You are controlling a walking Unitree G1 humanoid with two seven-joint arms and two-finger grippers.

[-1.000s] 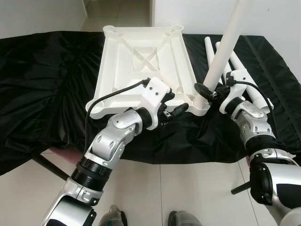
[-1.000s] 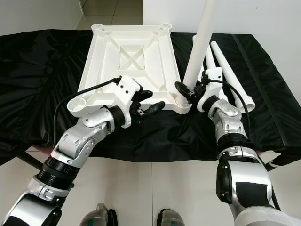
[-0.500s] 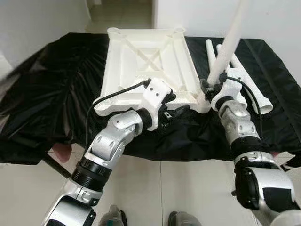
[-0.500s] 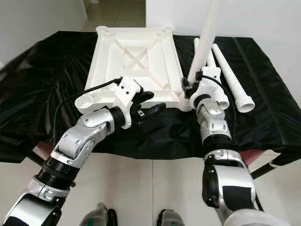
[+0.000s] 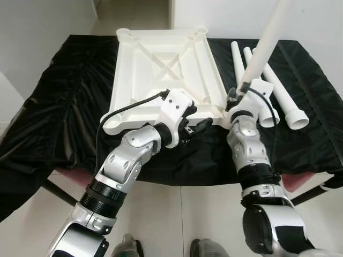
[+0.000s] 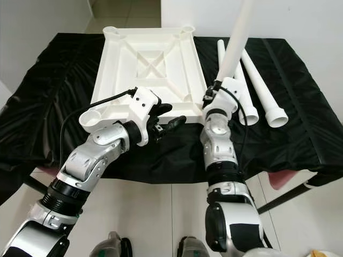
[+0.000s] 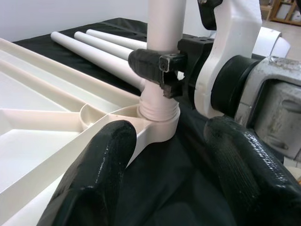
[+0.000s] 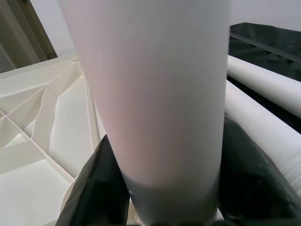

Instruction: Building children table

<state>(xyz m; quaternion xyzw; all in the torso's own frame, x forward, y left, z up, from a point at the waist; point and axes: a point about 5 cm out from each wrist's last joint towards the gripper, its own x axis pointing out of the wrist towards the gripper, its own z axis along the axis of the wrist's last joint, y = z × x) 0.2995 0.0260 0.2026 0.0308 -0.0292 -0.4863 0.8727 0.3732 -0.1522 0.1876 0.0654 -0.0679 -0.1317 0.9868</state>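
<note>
One leg (image 6: 234,43) stood in the tabletop's (image 6: 147,59) five-o'clock corner socket, clamped by the right gripper (image 7: 162,66); left gripper (image 6: 166,122) hovered spread, empty. Tilt risked cross-threading the leg.

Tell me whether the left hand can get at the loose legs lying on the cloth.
Probably not directly: the left hand sits at the tabletop's near edge, and the upright leg with the right hand stands between it and the loose legs.

Two silver arms, black joints, white wrist housings.
The left gripper (image 5: 199,125) shows long, textured black fingers (image 7: 94,179); a black cable (image 5: 128,107) loops to its wrist; the right gripper (image 7: 162,63) matches.
</note>
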